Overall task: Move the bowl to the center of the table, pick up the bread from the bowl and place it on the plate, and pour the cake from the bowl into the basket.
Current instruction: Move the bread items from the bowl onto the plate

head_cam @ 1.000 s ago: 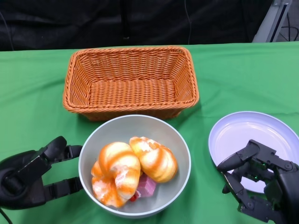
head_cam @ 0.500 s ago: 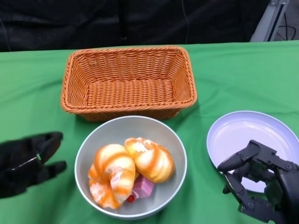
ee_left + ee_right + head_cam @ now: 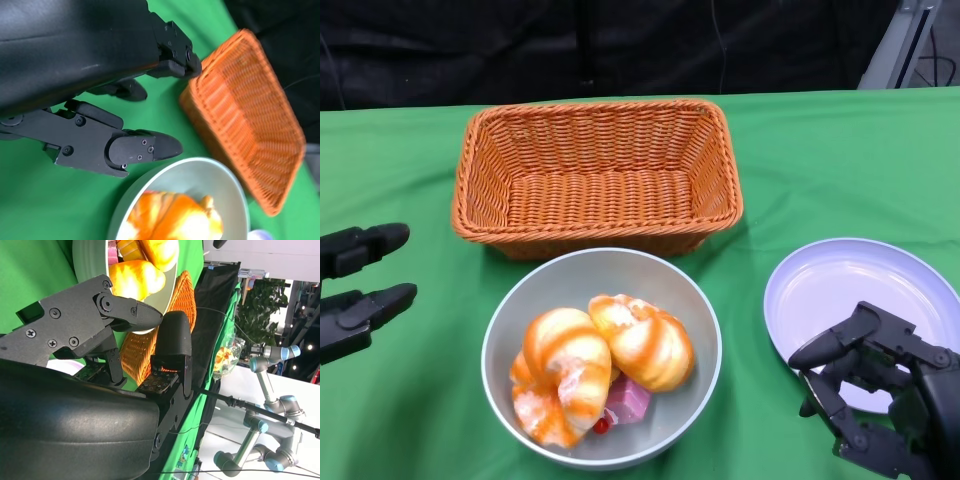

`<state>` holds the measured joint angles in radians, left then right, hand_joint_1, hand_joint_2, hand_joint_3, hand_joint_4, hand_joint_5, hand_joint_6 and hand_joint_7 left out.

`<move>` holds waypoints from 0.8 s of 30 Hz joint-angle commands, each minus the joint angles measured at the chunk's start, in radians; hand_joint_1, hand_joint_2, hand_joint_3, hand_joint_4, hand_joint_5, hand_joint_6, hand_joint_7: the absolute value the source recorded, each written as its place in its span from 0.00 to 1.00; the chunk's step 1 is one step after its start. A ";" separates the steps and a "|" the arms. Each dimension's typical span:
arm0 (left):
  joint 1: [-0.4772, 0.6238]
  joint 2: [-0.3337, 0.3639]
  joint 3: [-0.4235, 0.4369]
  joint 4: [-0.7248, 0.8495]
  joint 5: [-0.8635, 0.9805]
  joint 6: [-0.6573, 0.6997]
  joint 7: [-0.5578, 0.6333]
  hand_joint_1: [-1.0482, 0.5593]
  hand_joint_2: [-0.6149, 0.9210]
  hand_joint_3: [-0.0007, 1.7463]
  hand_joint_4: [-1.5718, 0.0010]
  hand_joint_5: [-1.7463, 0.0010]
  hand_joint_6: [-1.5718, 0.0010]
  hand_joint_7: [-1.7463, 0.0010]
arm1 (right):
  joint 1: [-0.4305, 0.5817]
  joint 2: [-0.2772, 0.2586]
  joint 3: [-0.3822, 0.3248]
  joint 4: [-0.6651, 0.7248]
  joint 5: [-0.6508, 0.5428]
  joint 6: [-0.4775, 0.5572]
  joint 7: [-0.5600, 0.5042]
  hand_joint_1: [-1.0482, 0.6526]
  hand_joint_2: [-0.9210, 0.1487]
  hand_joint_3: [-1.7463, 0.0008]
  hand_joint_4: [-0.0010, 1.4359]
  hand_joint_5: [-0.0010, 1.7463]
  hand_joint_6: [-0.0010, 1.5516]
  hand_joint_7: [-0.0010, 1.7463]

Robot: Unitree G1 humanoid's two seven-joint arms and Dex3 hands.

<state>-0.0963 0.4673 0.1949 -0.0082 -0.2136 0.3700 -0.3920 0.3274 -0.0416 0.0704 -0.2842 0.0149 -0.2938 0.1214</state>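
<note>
Between your two hands sits the bowl [image 3: 602,357], just in front of the basket [image 3: 598,174], with bread [image 3: 642,341] and pink cake [image 3: 628,400] inside. Your left hand [image 3: 358,290] is released, fingers apart, holding nothing; your right hand [image 3: 876,388] hovers empty-fingered over the plate [image 3: 860,290].

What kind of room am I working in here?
Probably a robotics lab or demo space: a green-covered table with black curtain behind it, and other robot arms on a white bench in the right wrist view.
</note>
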 commanded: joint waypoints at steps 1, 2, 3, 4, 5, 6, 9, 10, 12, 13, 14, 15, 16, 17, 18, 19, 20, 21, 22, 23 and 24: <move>0.012 -0.111 0.057 0.087 0.011 -0.250 0.095 0.59 1.00 0.20 0.47 0.76 0.51 0.84 | 0.005 -0.022 -0.028 0.010 0.028 -0.019 0.016 0.48 0.24 0.57 0.53 0.85 0.45 0.67; 0.009 -0.136 0.066 0.110 0.010 -0.310 0.106 0.63 1.00 0.23 0.46 0.62 0.43 0.82 | 0.006 -0.025 -0.032 0.011 0.033 -0.020 0.020 0.48 0.24 0.57 0.53 0.85 0.45 0.67; 0.006 -0.151 0.071 0.130 0.010 -0.354 0.112 0.66 1.00 0.24 0.48 0.50 0.39 0.80 | 0.007 -0.025 -0.035 0.011 0.035 -0.020 0.023 0.48 0.24 0.58 0.53 0.85 0.45 0.67; 0.004 -0.157 0.072 0.144 0.012 -0.380 0.113 0.67 1.00 0.25 0.48 0.45 0.37 0.79 | 0.007 -0.025 -0.037 0.011 0.037 -0.019 0.026 0.47 0.24 0.58 0.53 0.85 0.45 0.67; 0.000 -0.173 0.079 0.175 0.004 -0.444 0.106 0.67 1.00 0.25 0.49 0.43 0.36 0.79 | 0.010 -0.027 -0.042 0.011 0.041 -0.022 0.031 0.47 0.24 0.58 0.53 0.85 0.45 0.67; -0.005 -0.185 0.085 0.201 -0.003 -0.498 0.101 0.67 0.96 0.35 0.50 0.27 0.37 0.64 | 0.012 -0.030 -0.045 0.011 0.044 -0.024 0.035 0.47 0.24 0.58 0.52 0.85 0.45 0.67; -0.014 -0.216 0.101 0.247 -0.027 -0.595 0.094 0.65 0.88 0.49 0.50 0.12 0.47 0.37 | 0.018 -0.040 -0.052 0.016 0.052 -0.043 0.055 0.48 0.24 0.58 0.52 0.85 0.45 0.67; -0.016 -0.219 0.103 0.256 -0.030 -0.609 0.094 0.65 0.88 0.50 0.50 0.11 0.47 0.35 | 0.018 -0.042 -0.053 0.017 0.053 -0.046 0.059 0.48 0.24 0.58 0.52 0.85 0.45 0.67; -0.019 -0.233 0.108 0.275 -0.038 -0.668 0.092 0.63 0.87 0.50 0.50 0.09 0.48 0.31 | 0.027 -0.056 -0.047 0.006 0.047 -0.062 0.078 0.49 0.25 0.58 0.51 0.84 0.46 0.64; -0.019 -0.238 0.109 0.280 -0.041 -0.689 0.092 0.63 0.87 0.51 0.50 0.07 0.50 0.27 | 0.032 -0.064 -0.045 -0.001 0.043 -0.070 0.086 0.51 0.27 0.55 0.51 0.83 0.47 0.61; -0.018 -0.242 0.109 0.284 -0.044 -0.704 0.092 0.63 0.87 0.52 0.50 0.06 0.50 0.25 | 0.035 -0.072 -0.042 -0.010 0.038 -0.077 0.095 0.52 0.29 0.53 0.50 0.82 0.47 0.59; -0.017 -0.243 0.109 0.286 -0.043 -0.715 0.093 0.62 0.86 0.52 0.50 0.06 0.51 0.24 | 0.038 -0.080 -0.040 -0.023 0.033 -0.078 0.102 0.51 0.29 0.54 0.50 0.81 0.47 0.57; -0.015 -0.243 0.107 0.288 -0.041 -0.727 0.093 0.62 0.86 0.52 0.50 0.05 0.52 0.23 | 0.041 -0.088 -0.038 -0.042 0.022 -0.078 0.106 0.49 0.23 0.62 0.48 0.77 0.47 0.51; -0.014 -0.243 0.105 0.292 -0.039 -0.739 0.092 0.62 0.86 0.53 0.51 0.05 0.52 0.22 | 0.043 -0.093 -0.037 -0.057 0.013 -0.078 0.108 0.47 0.16 0.71 0.47 0.73 0.47 0.46; -0.013 -0.242 0.104 0.295 -0.037 -0.749 0.089 0.62 0.86 0.53 0.51 0.04 0.53 0.22 | 0.046 -0.102 -0.035 -0.079 0.004 -0.072 0.112 0.46 0.11 0.78 0.47 0.70 0.48 0.43; -0.013 -0.241 0.103 0.298 -0.037 -0.756 0.087 0.62 0.86 0.53 0.52 0.04 0.53 0.22 | 0.048 -0.108 -0.033 -0.093 -0.001 -0.068 0.115 0.45 0.05 0.86 0.45 0.64 0.47 0.37; -0.013 -0.238 0.101 0.301 -0.034 -0.764 0.086 0.62 0.86 0.53 0.52 0.04 0.52 0.22 | 0.051 -0.116 -0.030 -0.123 -0.007 -0.048 0.119 0.44 0.02 0.88 0.45 0.62 0.47 0.35; -0.015 -0.236 0.100 0.307 -0.033 -0.771 0.083 0.62 0.85 0.54 0.52 0.03 0.52 0.22 | 0.054 -0.127 -0.028 -0.153 -0.020 -0.030 0.124 0.43 0.01 0.91 0.43 0.59 0.45 0.31; -0.016 -0.234 0.100 0.312 -0.036 -0.776 0.079 0.62 0.85 0.55 0.52 0.03 0.52 0.21 | 0.056 -0.138 -0.025 -0.185 -0.036 -0.007 0.130 0.42 0.01 0.92 0.43 0.52 0.45 0.26; -0.017 -0.233 0.100 0.316 -0.039 -0.779 0.075 0.63 0.84 0.55 0.52 0.03 0.53 0.21 | 0.058 -0.146 -0.024 -0.208 -0.047 0.011 0.133 0.42 0.00 0.93 0.42 0.49 0.44 0.22; -0.018 -0.233 0.101 0.317 -0.042 -0.777 0.073 0.63 0.84 0.56 0.52 0.03 0.53 0.21 | 0.049 -0.160 -0.020 -0.240 -0.067 0.035 0.141 0.41 0.00 0.94 0.42 0.47 0.44 0.21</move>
<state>-0.1039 0.2186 0.2889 0.2995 -0.2436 -0.3920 -0.3092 0.3775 -0.1734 0.0487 -0.4837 -0.0327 -0.2858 0.2521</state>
